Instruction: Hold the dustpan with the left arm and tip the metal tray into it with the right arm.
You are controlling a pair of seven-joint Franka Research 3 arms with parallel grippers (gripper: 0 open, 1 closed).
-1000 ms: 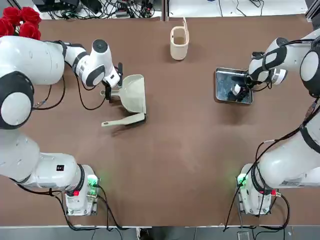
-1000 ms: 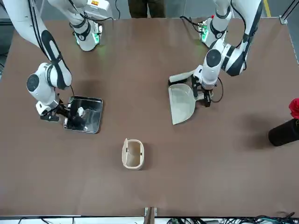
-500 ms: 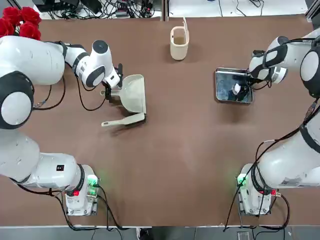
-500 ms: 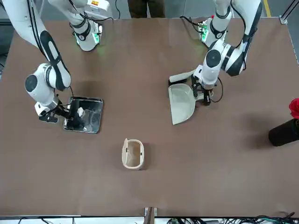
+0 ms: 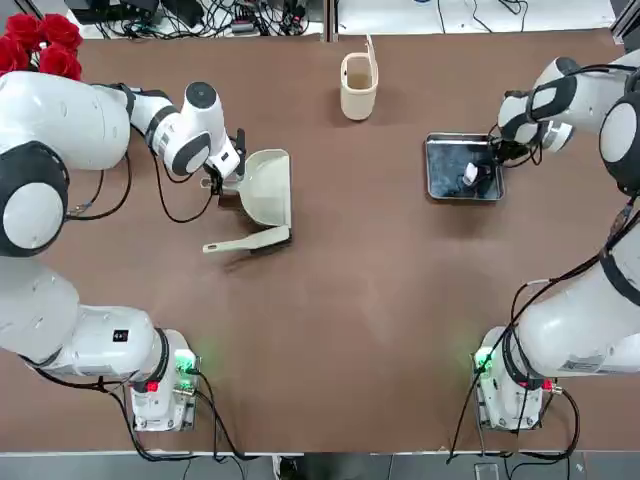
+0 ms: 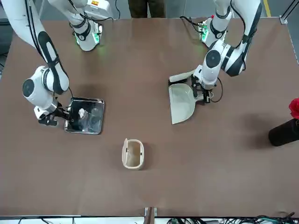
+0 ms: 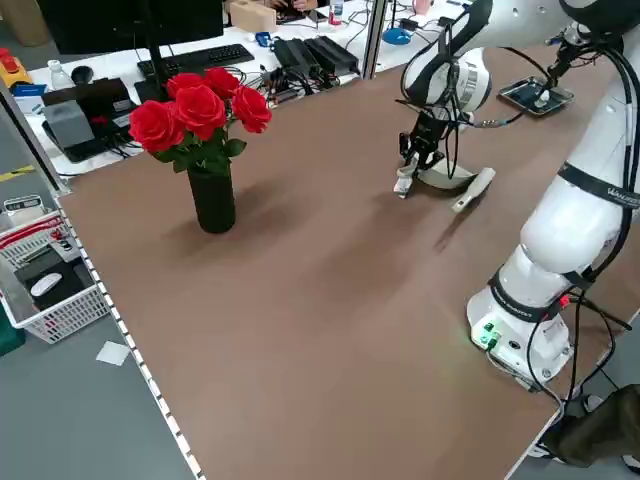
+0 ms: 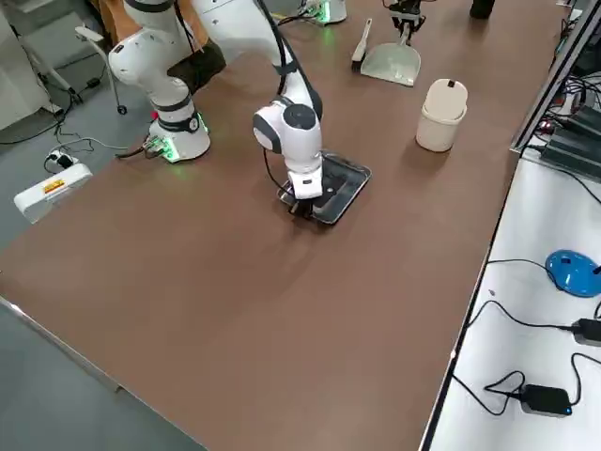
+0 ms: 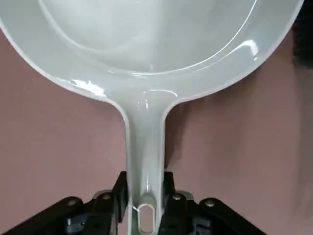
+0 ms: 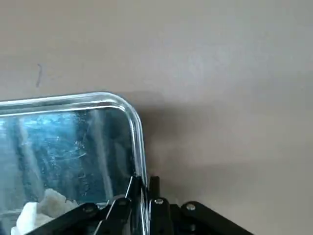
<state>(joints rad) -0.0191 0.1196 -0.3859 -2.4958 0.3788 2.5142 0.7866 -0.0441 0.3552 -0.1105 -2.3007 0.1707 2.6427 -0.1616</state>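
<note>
Lying flat on the brown table (image 5: 330,330), the dustpan (image 5: 266,186) keeps its long axis crosswise to the robot, its short straight handle aimed at the left arm (image 5: 60,120) and its wide flat mouth facing the metal tray (image 5: 463,168), which sits well apart from it across the table. It is a smooth cream-white plastic scoop, glossy in the wrist view, with a raised rounded back that narrows into the handle. The left gripper (image 9: 145,208) is clenched on the end of that handle, one black finger pressed against each side. Next to the dustpan, on the side toward the arm bases, lies a slim cream brush (image 5: 247,240), nearly touching the pan's mouth corner. The tray is a shallow rectangle of shiny silver metal with rounded corners and a raised rim, its mirrored floor holding a small white crumpled lump (image 6: 82,112). The right gripper (image 10: 143,193) grasps the tray's rim on the side away from the dustpan, fingers pinched across the thin edge. Beyond both, between dustpan and tray, stands an upright cream cup (image 5: 358,85).
</note>
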